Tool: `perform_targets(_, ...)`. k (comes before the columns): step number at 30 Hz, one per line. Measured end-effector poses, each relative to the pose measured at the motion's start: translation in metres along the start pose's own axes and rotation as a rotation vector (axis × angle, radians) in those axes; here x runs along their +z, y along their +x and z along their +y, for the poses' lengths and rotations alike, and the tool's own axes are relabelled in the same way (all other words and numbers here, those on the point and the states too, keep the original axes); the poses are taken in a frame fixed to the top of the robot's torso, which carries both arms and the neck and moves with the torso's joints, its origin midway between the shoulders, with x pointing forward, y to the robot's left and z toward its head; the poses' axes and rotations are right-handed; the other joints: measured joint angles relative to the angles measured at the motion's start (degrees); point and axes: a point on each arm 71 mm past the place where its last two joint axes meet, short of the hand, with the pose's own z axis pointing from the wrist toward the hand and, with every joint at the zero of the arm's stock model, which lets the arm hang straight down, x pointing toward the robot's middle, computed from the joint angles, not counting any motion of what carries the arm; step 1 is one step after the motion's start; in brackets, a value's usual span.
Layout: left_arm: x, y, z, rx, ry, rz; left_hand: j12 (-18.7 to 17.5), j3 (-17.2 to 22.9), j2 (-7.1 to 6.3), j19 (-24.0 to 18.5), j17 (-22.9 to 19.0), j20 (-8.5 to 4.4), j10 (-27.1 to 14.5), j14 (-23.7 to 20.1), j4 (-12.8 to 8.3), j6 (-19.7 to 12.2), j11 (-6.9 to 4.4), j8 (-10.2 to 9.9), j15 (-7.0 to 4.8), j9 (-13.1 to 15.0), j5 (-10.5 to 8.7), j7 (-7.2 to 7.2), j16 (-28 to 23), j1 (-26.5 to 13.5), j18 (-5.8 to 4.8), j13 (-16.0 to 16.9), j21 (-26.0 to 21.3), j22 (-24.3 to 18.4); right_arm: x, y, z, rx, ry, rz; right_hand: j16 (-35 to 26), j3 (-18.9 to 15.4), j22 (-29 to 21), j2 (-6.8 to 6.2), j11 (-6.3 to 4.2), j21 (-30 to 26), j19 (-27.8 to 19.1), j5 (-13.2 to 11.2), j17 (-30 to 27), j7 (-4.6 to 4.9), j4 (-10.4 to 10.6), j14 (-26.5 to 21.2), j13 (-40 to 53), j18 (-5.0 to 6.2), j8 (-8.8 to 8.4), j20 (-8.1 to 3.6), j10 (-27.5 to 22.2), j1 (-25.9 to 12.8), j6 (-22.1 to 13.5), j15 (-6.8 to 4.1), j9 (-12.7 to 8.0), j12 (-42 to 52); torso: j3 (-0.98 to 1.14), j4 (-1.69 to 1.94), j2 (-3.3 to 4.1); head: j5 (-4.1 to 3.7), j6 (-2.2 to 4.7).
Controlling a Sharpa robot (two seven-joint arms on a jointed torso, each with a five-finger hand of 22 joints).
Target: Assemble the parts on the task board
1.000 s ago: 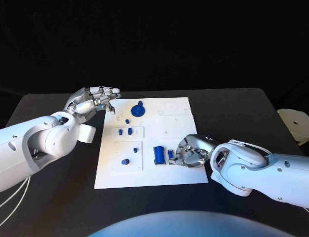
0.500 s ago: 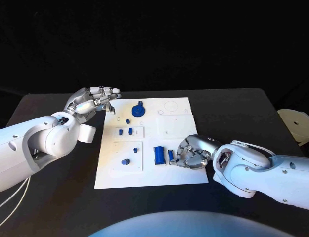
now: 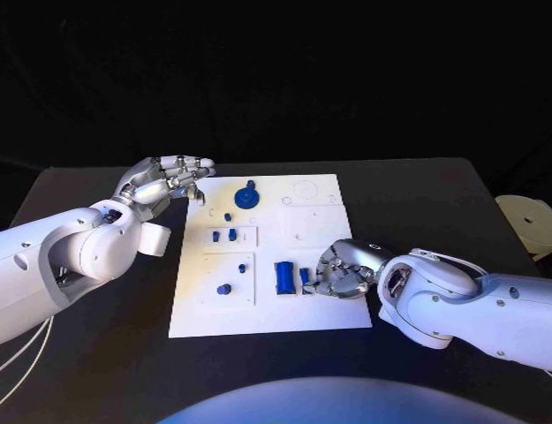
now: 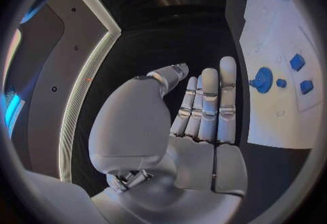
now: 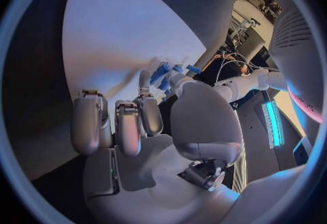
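The white task board lies in the middle of the black table. On it are a blue round knob, several small blue pieces such as two side by side, and a taller blue block. My right hand hovers over the board just right of that block. Its thumb and a finger pinch a small blue part, also seen at the fingertips in the right wrist view. My left hand hovers off the board's far left corner, fingers straight and holding nothing.
A white round object sits at the table's right edge. Bare black table lies to the left and right of the board. The left wrist view shows the board with the blue knob beside the fingers.
My right hand and forearm have shifted slightly over the small blue part, staying at the same spot above the board. The left hand has not moved.
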Motion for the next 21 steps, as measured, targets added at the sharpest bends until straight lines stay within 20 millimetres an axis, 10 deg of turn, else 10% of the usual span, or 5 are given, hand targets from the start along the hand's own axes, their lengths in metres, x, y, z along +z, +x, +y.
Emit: perform_targets(21, 0.0, -0.0001, 0.0001, 0.0, -0.001, 0.0, -0.01, 0.0, 0.22, 0.0, 0.01, 0.0, -0.21, 0.0, 0.0, 0.0, 0.21, 0.0, 0.0, -0.01, 0.0, 0.0, 0.0, 0.22, 0.0, -0.01, 0.0, 0.0, 0.0049, 0.0005, 0.0037, -0.033, -0.012, -0.018, 0.0, -1.51, -0.01, 0.39, 0.0, 0.0, 0.0, -0.92, -0.01, 0.2, 0.23, 0.0, 0.04, 0.0, 0.0, 0.0, 0.0, 3.84, 0.2, 0.0, -0.18, 0.0, 0.06, -0.08, -0.09, 0.08, -0.32)
